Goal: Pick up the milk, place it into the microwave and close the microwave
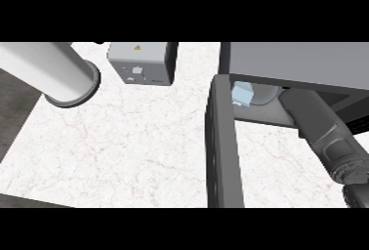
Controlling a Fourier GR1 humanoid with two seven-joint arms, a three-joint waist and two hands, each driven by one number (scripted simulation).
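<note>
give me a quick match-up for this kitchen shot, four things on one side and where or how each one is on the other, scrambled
Things:
1. milk carton
2. microwave door
3. small grey box
4. right forearm

Place or state:
A. swung open, edge toward the viewer
B. reaching into the microwave cavity
C. standing on the counter at the far edge, left of the microwave
D. inside the microwave, near the opening's left side

Pairs: 1-D, 2-A, 3-C, 4-B
</note>
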